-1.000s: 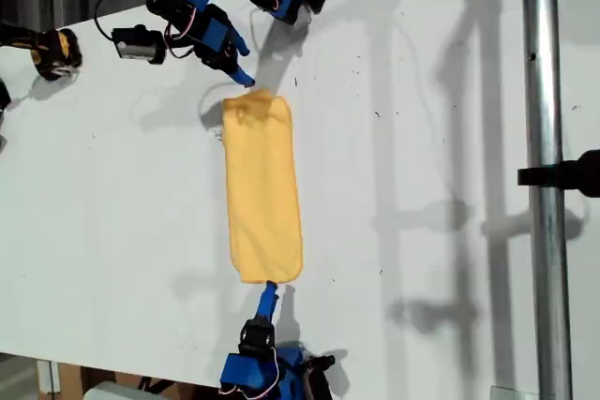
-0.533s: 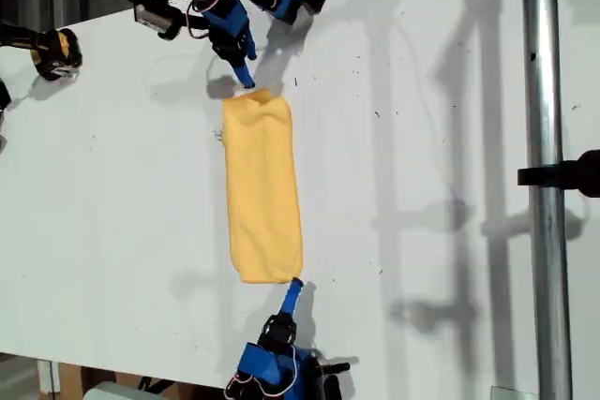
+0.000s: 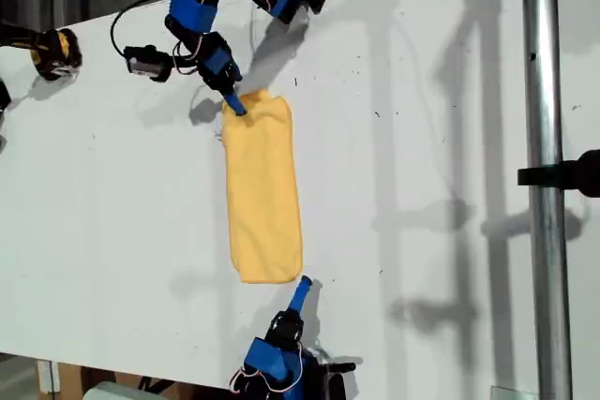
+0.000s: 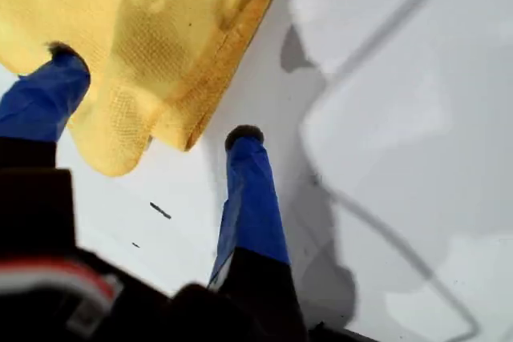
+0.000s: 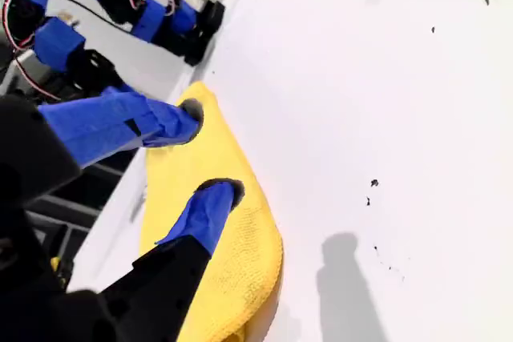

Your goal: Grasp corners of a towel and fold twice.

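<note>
Now the towel (image 3: 263,186) lies folded into a long strip at centre-left of the exterior view. My first gripper (image 4: 152,102) straddles a lower corner, jaws spread; my second gripper (image 5: 207,150) rests parted on the top end.

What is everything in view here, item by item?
towel: one, yellow-orange, folded into a long strip, mid-table.
table: one, white, under everything.
pole: one, metal grey, upright along the exterior view's right.
clamp: one, black, on the pole.
black-and-yellow object: one, exterior view's upper left; too small to identify.
my first gripper: blue, open, at the towel's lower corner in the exterior view.
my second gripper: blue, open, on the towel's upper corner in the exterior view.
</note>
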You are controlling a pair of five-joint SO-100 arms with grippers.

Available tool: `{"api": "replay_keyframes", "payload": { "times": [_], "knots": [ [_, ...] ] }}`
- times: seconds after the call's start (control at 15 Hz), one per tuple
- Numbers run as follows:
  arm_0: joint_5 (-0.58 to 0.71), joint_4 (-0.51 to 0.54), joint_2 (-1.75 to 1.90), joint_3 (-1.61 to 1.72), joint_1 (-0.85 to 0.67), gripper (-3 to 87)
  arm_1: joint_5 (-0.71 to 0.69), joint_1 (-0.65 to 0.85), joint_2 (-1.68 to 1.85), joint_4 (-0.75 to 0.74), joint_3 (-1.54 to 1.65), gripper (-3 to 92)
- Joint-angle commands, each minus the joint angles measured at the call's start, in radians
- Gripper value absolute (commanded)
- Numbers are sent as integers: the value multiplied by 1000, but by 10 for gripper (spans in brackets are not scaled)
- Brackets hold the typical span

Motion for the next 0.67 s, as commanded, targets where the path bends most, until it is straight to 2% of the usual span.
{"api": "replay_keyframes", "payload": {
  "times": [0.0,0.07,0.27,0.4,0.53,0.6],
  "knots": [
    [-5,-5,6,-9,-3,140,-32,5,-169,-71,-109,371],
    [-3,0,6,-12,-5,140,-31,-9,-249,-97,-137,371],
    [-9,25,6,-14,-5,140,-6,-52,-459,-43,-310,369],
    [-11,35,6,-15,-6,141,3,-118,-545,-29,-414,336],
    [-21,46,6,-14,0,140,20,-195,-626,2,-545,263],
    [-25,52,6,-14,0,140,41,-215,-660,32,-607,160]
  ]
}}
